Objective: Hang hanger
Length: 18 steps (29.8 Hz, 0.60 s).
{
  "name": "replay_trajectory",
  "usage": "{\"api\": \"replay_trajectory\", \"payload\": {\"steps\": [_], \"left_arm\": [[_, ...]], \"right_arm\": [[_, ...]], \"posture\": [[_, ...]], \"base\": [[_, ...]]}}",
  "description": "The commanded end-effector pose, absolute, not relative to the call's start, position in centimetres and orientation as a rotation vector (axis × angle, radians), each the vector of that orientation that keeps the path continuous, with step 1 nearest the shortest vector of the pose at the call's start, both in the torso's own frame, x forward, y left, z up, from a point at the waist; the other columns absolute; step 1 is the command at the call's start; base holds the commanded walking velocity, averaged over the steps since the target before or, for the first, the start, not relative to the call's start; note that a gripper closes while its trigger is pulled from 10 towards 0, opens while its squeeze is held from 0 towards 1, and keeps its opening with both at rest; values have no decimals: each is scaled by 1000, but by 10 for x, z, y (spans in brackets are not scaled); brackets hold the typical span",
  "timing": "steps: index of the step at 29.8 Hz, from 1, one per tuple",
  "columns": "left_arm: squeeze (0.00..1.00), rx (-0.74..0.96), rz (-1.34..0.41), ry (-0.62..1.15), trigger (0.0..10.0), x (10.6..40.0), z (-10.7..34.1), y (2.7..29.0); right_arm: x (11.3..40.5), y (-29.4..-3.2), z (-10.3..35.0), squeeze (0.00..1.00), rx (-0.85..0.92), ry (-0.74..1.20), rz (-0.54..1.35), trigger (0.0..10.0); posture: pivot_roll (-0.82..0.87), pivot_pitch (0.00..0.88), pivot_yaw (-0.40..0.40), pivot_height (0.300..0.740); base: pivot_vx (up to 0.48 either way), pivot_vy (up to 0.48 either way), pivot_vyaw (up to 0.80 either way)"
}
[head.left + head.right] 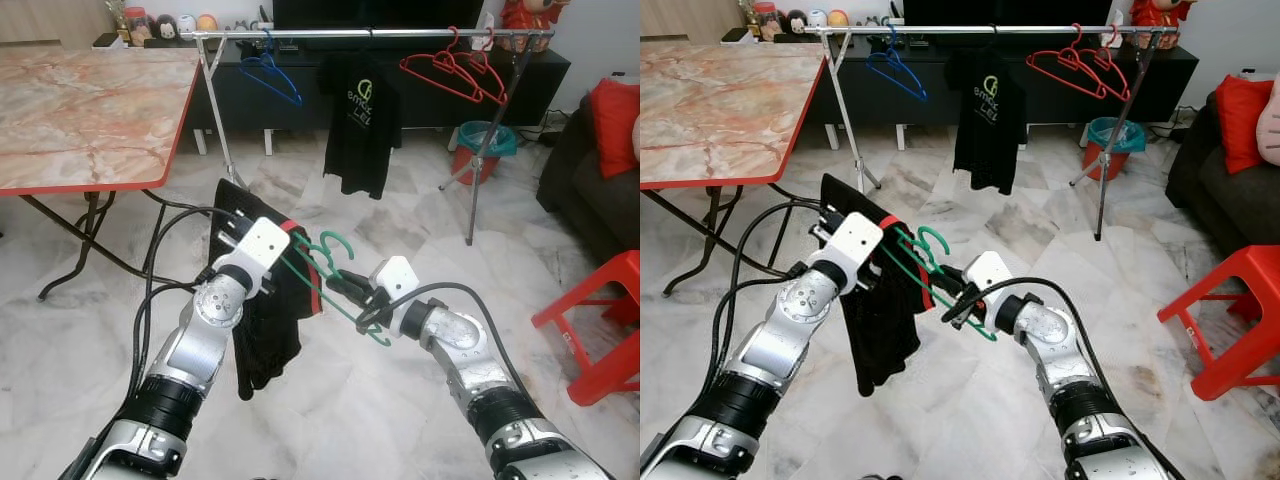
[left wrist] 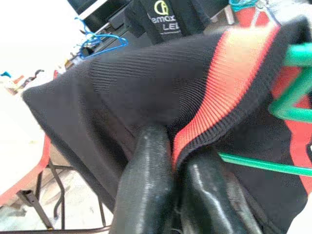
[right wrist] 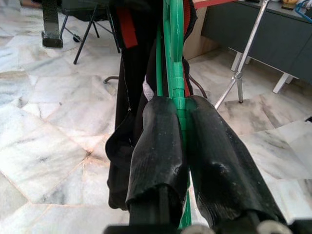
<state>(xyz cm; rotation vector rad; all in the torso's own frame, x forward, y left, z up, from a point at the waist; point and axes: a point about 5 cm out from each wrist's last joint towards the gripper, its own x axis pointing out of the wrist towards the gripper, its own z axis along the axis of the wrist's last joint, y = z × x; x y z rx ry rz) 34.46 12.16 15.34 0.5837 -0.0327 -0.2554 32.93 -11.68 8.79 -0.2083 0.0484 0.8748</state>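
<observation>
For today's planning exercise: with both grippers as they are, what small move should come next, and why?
Probably work the green hanger further into the black garment. The right gripper is shut on the hanger, the left gripper pinches the red-trimmed collar, and the rail stands some way ahead.

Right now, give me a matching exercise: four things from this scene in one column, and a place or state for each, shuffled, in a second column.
Things:
1. green hanger
2. blue hanger
3. black garment with a red collar band
4. red hangers

Places or states:
A. pinched by the left gripper
B. on the rail's right end
C. clamped by the right gripper
D. on the rail's left part, near the table

Pairs: 1-C, 2-D, 3-A, 4-B
</observation>
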Motion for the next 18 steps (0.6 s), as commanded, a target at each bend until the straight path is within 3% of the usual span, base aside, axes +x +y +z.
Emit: {"api": "replay_trajectory", "payload": {"steps": [1,18], "left_arm": [[0,597,-210,-65,0,348,164,126],[0,555,-5,-132,0,355,181,151]], "right_arm": [[328,-119,88,0,-230,47,876,0],[295,-136,55,0,-306,256,1087,0]], "posture": [[61,0,-28,740],[53,0,-31,740]], "base": [[0,0,0],[0,0,0]]}}
